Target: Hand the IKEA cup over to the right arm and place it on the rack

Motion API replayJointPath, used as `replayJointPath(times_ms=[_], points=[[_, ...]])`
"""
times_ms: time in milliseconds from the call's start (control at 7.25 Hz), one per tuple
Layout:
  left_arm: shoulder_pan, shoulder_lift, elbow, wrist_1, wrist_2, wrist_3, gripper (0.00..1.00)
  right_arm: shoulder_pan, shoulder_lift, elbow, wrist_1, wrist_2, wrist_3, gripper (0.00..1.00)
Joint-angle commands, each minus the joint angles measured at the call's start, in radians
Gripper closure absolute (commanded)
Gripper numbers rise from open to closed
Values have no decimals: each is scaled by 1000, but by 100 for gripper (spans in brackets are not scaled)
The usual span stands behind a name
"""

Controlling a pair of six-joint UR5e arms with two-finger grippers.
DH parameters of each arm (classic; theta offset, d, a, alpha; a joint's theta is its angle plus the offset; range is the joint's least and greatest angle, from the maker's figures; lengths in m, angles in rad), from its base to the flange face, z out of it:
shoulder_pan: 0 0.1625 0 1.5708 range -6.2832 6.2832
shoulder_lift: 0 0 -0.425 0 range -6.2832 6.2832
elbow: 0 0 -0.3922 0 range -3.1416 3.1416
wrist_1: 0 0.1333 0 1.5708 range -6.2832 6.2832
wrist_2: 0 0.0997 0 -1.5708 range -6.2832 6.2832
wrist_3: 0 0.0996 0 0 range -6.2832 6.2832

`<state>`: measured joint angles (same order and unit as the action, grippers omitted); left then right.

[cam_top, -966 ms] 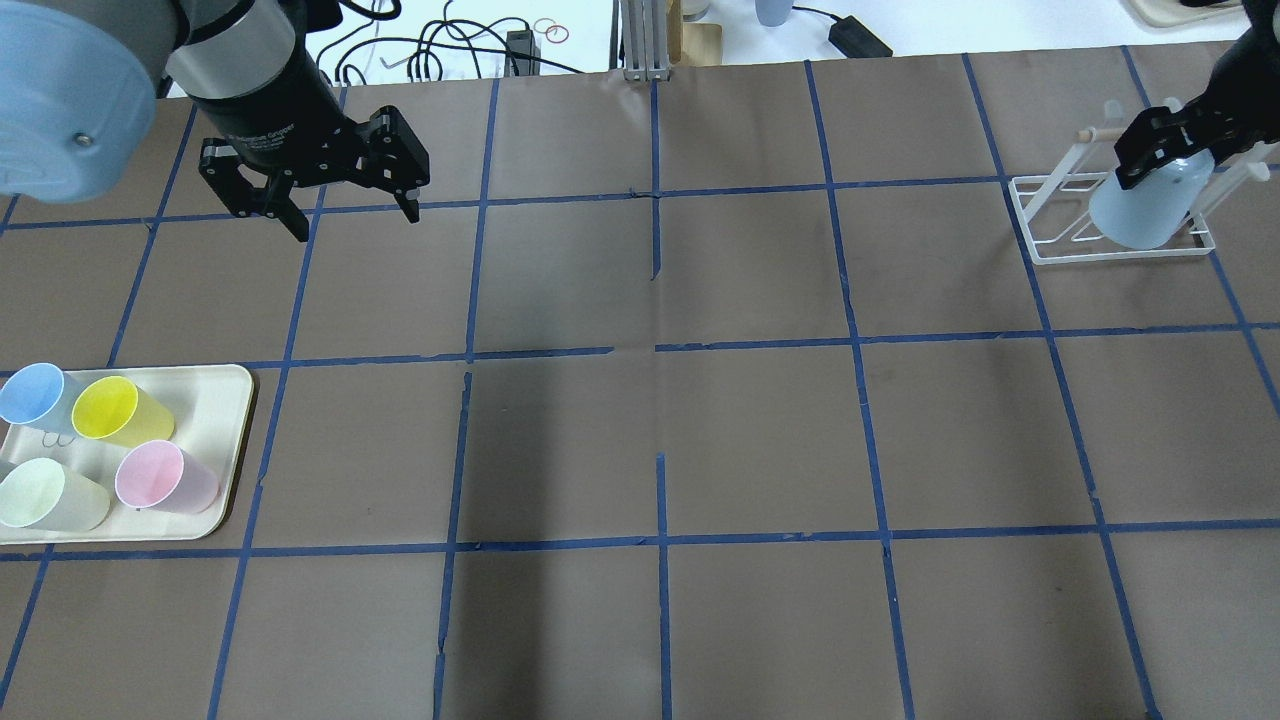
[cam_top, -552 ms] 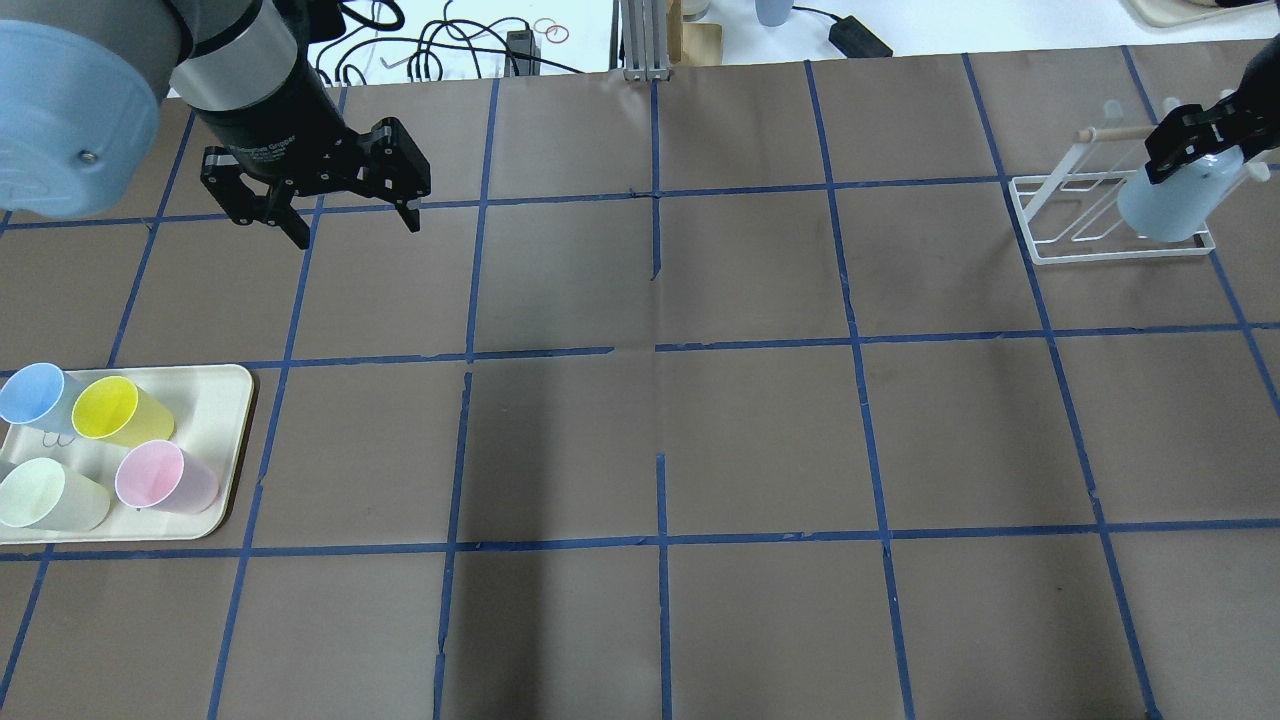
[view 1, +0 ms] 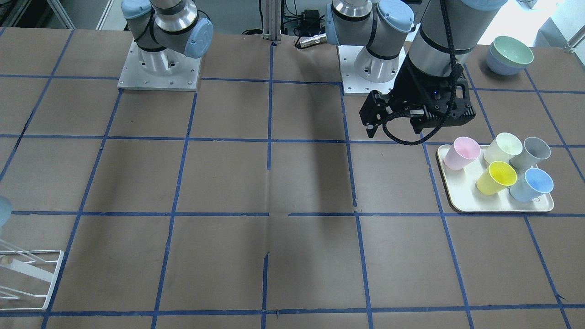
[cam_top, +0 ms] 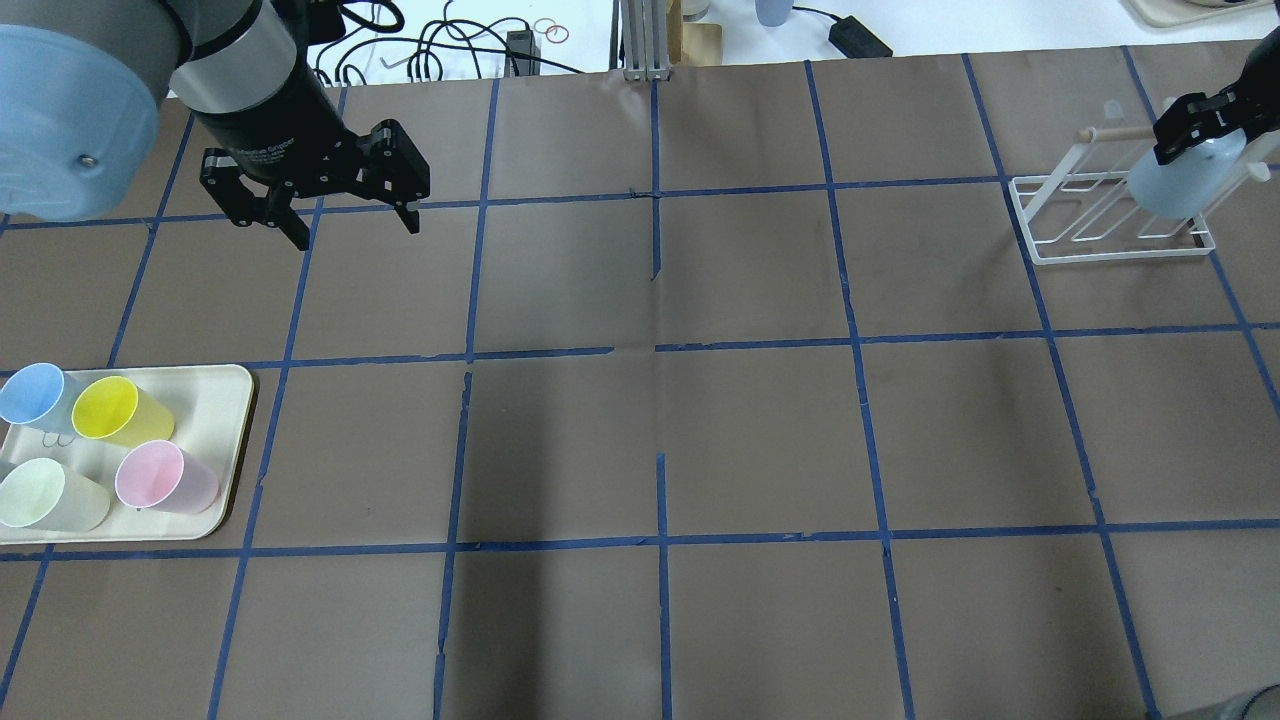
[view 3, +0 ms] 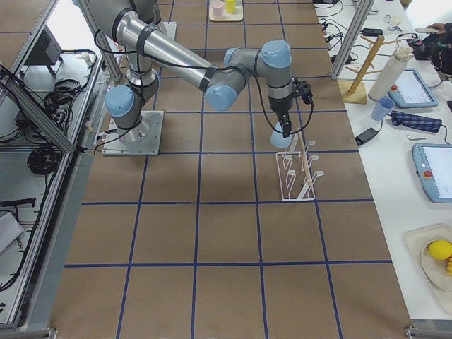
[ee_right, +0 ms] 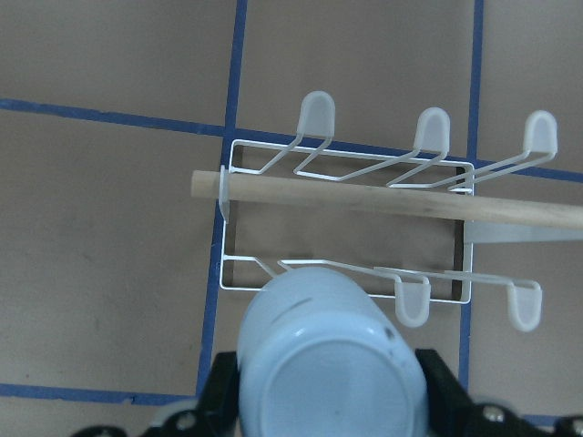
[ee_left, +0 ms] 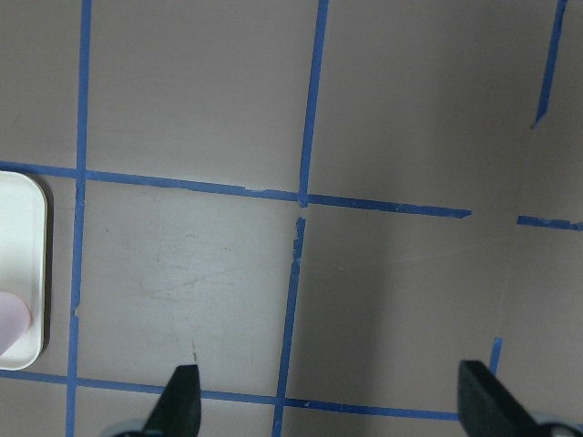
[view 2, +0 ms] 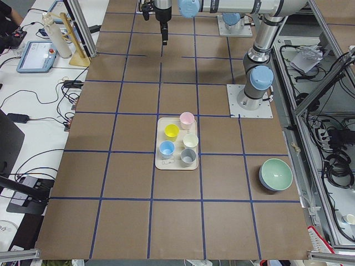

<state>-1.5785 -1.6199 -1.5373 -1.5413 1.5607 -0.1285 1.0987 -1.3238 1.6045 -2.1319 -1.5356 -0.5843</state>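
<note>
Hand-over step is reading as done. The IKEA cup (ee_right: 332, 364) is sitting between the jaws of the right gripper (cam_top: 1195, 125), clamped at its sides, base facing the wrist camera, mouth pointing down. The right arm (view 3: 176, 56) is reaching out so that the rack (ee_right: 273, 155) is lying directly below the jaws, its wooden rod (ee_right: 364, 198) running just ahead of the fingertips. The cup is hiding whatever peg is beneath it, so I cannot tell whether it is seated. The left gripper (cam_top: 355, 228) is hanging with jaws wide, nothing between them. The second blue cup (cam_top: 30, 392) is sitting on the tray (cam_top: 225, 400), well off from those jaws. Left to do, as I judge it: lowering onto a peg, opening, backing off.
</note>
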Motion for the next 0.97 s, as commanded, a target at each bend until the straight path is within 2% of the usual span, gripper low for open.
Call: replayJointPath(times_ms=[0, 828], points=[[0, 0, 0, 4, -1, 1, 0, 1, 14, -3, -6, 3, 6, 100], [2, 0, 2, 6, -5, 0, 0, 1, 92, -6, -10, 22, 8, 100]])
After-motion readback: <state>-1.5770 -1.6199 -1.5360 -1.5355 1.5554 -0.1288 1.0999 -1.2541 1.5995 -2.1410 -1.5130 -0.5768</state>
